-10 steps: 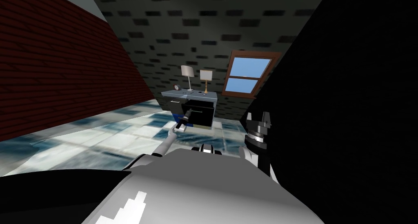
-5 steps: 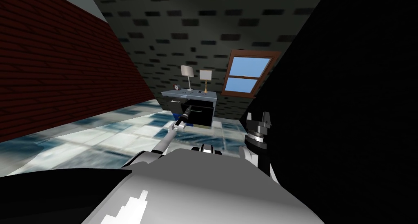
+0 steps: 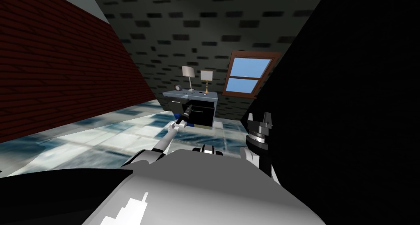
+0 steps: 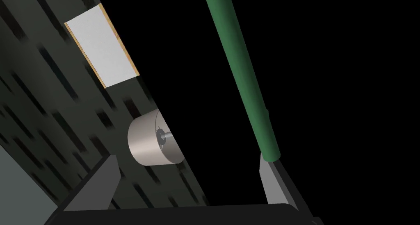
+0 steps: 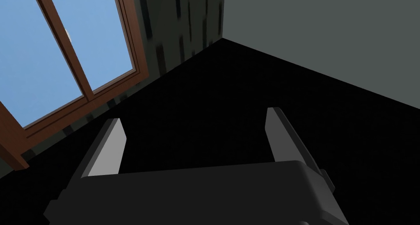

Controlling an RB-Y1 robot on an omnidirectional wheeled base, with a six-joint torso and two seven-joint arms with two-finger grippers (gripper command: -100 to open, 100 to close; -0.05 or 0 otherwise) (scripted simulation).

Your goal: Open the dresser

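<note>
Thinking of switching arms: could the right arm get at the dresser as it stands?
Probably not: the right gripper, open, hangs well short of the dresser; even the outstretched left gripper only just gets there.

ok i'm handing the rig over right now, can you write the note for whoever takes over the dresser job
Left gripper: open, holding nothing, arm stretched out to the dark front of the dresser. A green bar ends by one fingertip, not between the fingers.
Right gripper: open, empty, raised at my right side.
Done: the reach to the dresser front. I cannot tell whether anything on it is open.
Left: close on a handle and pull.
</note>
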